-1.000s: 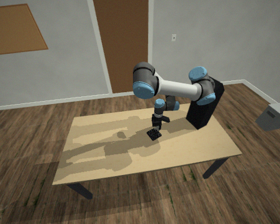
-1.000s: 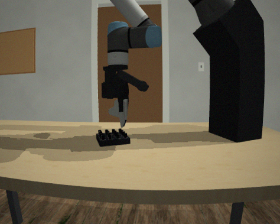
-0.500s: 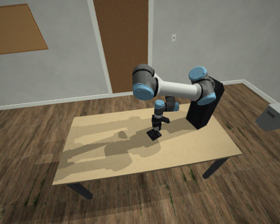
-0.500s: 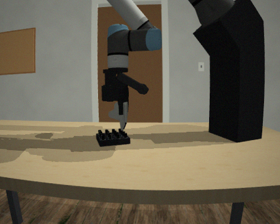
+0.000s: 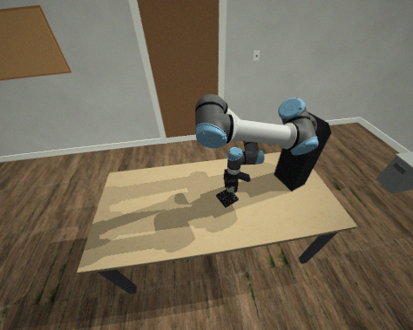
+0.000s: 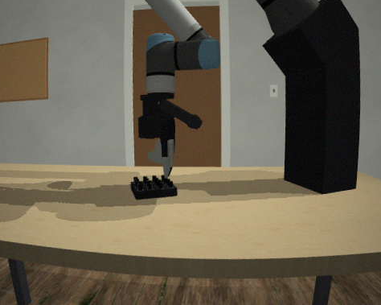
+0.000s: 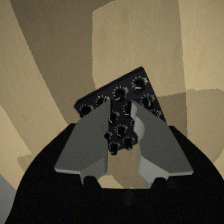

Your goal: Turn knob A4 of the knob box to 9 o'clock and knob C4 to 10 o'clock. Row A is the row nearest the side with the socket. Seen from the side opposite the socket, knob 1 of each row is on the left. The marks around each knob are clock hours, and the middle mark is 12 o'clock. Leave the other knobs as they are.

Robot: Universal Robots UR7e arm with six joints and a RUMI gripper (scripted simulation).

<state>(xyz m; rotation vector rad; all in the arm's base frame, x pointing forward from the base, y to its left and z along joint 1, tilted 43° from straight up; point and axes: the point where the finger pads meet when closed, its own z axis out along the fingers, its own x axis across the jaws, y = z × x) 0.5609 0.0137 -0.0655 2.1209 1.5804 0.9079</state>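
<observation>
Black square knob box (image 5: 227, 198) (image 6: 155, 191) (image 7: 142, 74) flat on the pale wood surface (image 5: 291, 212) (image 6: 228, 228) (image 7: 135, 30), studded with small black upright knobs. Grey-fingered tool (image 5: 231, 190) (image 6: 167, 177) (image 7: 120, 101) points down over its back part in the exterior view. Fingers narrowly apart, knobs visible through the gap in the wrist view; can't tell whether the tips touch one. Tall black pedestal (image 5: 287, 172) (image 6: 325, 139) well apart from the box, on its right in top view.
</observation>
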